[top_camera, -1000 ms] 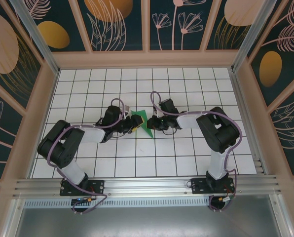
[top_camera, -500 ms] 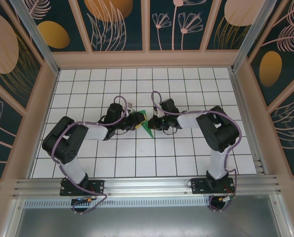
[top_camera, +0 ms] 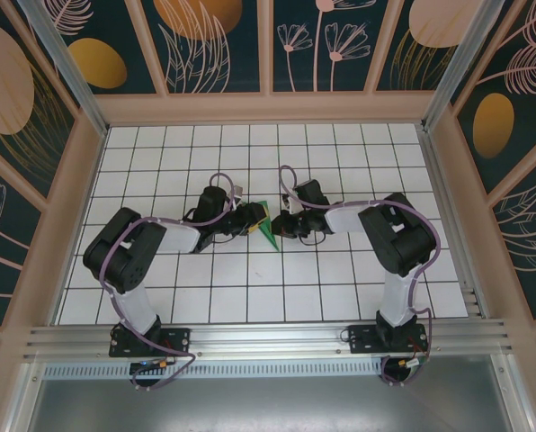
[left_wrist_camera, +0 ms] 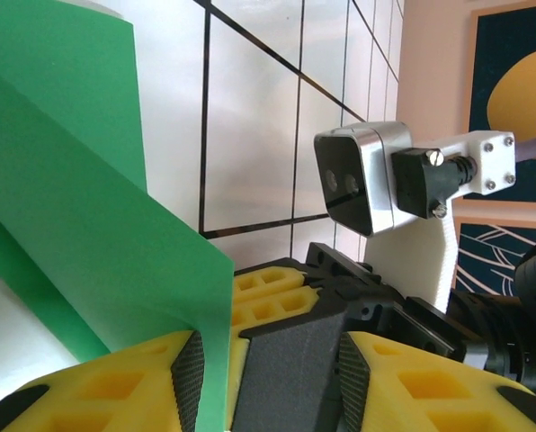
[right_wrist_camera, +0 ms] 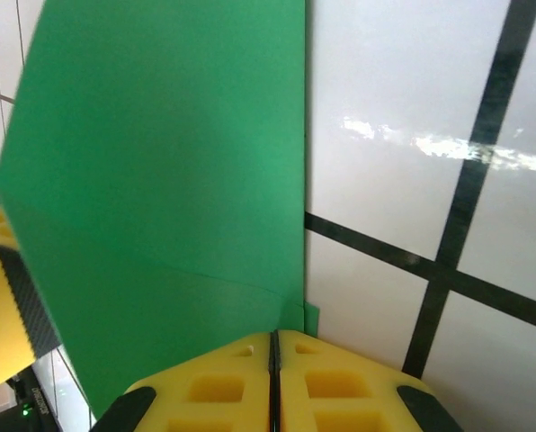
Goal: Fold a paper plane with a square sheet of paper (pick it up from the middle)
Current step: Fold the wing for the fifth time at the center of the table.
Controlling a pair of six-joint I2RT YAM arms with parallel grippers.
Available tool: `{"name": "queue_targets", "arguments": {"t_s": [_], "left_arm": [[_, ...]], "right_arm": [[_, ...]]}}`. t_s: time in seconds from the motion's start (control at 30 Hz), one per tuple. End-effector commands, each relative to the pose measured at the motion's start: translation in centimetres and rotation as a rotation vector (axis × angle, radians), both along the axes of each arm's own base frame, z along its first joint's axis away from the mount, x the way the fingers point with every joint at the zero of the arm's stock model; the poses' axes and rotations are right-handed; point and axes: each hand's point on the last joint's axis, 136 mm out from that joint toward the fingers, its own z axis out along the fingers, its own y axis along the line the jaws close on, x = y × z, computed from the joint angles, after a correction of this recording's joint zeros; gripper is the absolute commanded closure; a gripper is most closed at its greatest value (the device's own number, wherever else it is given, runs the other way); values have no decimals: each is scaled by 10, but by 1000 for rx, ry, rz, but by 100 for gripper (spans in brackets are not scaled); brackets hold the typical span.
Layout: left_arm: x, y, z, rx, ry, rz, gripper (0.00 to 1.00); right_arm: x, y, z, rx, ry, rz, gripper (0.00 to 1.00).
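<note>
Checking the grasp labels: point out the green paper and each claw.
green paper [right_wrist_camera: 151, 180], right wrist view, flat face.
right claw [right_wrist_camera: 273, 338], right wrist view, closed fingertip seam.
left claw [top_camera: 254, 219], top view, fingertips.

Robot lab test cell, not a home or a shop. A white grid-tiled table [top_camera: 250, 297] is boxed in by a tan frame with dark leaf-print wall panels [top_camera: 218, 45] from 9 through 12 to 3 o'clock. An aluminium rail [top_camera: 268, 337] at 6 o'clock carries the bolted left arm [top_camera: 124, 261] and right arm [top_camera: 398, 238].
</note>
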Motion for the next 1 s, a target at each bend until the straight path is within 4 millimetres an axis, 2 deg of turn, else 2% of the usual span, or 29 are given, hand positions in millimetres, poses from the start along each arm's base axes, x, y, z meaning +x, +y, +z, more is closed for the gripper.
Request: {"name": "queue_targets", "arguments": {"t_s": [0.0,0.3,0.33,0.6,0.77,0.83,0.97], "left_arm": [[7,-3,-4,23,-9,10,54],[8,-4,-10,37,-2,1,54],[9,-4,-11,38,1,2,54],[10,-5,-13,41,6,-1,54],[11,-6,-12,40,2,-5,54],[11,-6,-11,41,2,-4,54],[11,-6,-10,41,1,-4,54]], "right_arm": [[-3,2,3,40,16,17,89],[-5,4,17,79,5,16,87],[3,-5,19,83,0,-15,87],[2,-18,33,87,-76,-44,79],[-6,-12,38,83,-127,1,73],[-3,-11,40,74,-146,0,71],[-8,0,34,32,-157,37,66]]}}
